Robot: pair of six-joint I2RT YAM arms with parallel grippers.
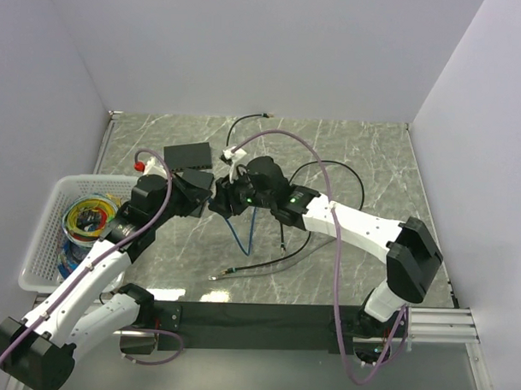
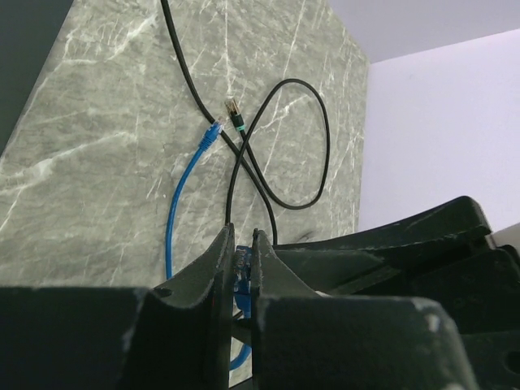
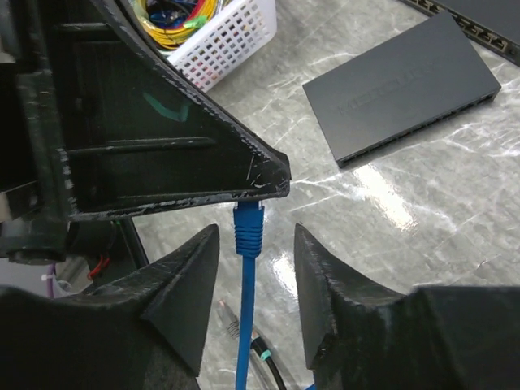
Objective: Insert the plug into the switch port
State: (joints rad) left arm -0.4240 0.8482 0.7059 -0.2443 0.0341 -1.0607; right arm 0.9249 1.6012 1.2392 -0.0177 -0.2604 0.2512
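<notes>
The left gripper [image 2: 242, 244] is closed narrowly on the blue plug [image 2: 241, 275], holding it above the marble table [image 1: 373, 156]. The right gripper [image 3: 256, 237] stands partly open, one finger on each side of that plug, clear of it. The blue cable [image 3: 244, 325] hangs down from the plug. The black network switch [image 1: 190, 156] lies just beyond, to the far left. A white basket [image 1: 38, 249] of cables sits at the left edge.
</notes>
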